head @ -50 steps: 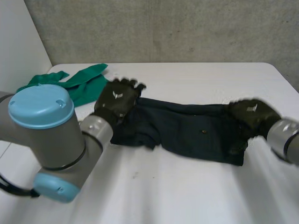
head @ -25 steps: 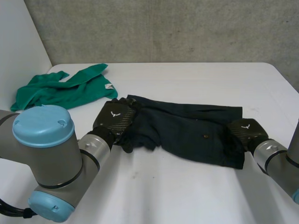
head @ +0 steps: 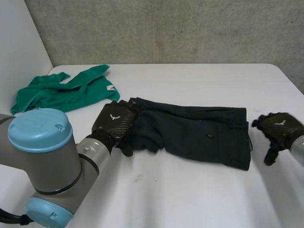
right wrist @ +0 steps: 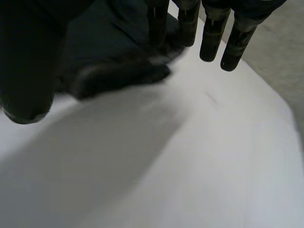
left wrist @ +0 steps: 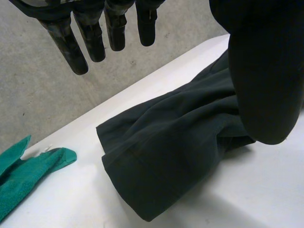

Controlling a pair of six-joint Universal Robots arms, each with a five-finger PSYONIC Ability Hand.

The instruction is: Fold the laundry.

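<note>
Head view: a dark, almost black garment of soft cloth (head: 199, 135) lies spread lengthwise across the middle of the white desk (head: 190, 194). A crumpled green cloth (head: 61, 90) sits near the desk's far left corner, apart from the garment. The left hand (head: 114, 124) rests over the garment's bunched left end. The right hand (head: 280, 129) hangs just beyond the garment's right edge, clear of it.

Left wrist view: the left hand (left wrist: 95, 40) is wide, with straight fingers hanging above the rumpled end of the dark garment (left wrist: 166, 156) and nothing gripped. The green cloth (left wrist: 23, 175) lies beside the garment on the desk (left wrist: 247, 194).

Right wrist view: the right hand (right wrist: 235, 45) is wide too, fingers straight and empty. An edge of the dark garment (right wrist: 118, 47) shows at the upper left, with bare desk (right wrist: 190, 156) past the fingertips.
</note>
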